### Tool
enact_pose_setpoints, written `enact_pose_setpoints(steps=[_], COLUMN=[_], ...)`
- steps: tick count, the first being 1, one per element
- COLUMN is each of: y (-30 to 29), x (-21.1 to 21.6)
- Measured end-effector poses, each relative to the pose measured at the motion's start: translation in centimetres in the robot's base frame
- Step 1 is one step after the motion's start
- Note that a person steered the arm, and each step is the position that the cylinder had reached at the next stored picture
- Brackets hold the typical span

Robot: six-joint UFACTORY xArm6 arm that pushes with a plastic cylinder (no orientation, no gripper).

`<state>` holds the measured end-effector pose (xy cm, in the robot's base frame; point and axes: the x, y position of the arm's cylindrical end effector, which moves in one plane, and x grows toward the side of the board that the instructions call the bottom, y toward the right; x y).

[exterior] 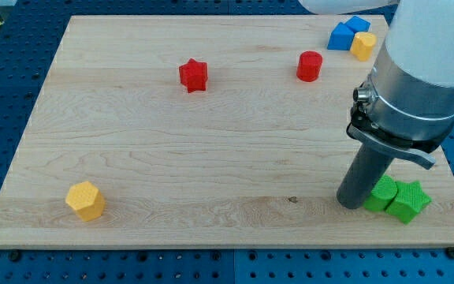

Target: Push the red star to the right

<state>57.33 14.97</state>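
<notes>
The red star (193, 75) lies on the wooden board (172, 158) toward the view's top, left of centre. My tip (352, 203) is far from it, at the view's lower right, touching or just left of a green block (383, 192). A second green block, star-like (409, 199), sits right beside the first green one. The rod and the arm's grey body rise above the tip and hide part of the board's right side.
A red cylinder (310, 66) stands at the top, right of the red star. Two blue blocks (347, 32) and a yellow block (362, 45) cluster at the top right corner. A yellow hexagonal block (85, 200) sits at the lower left.
</notes>
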Motion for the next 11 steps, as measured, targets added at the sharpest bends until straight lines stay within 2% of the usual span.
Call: enact_pose_setpoints(steps=[1, 2, 4, 5, 6, 8, 9, 10, 11], y=[-2.6, -8.3, -22.7, -27.7, -25.4, -17.2, -16.7, -16.7, -15.4], x=[-1.3, -4.9, -14.6, -19.2, -21.3, -21.0, -21.5, -25.2, -26.3])
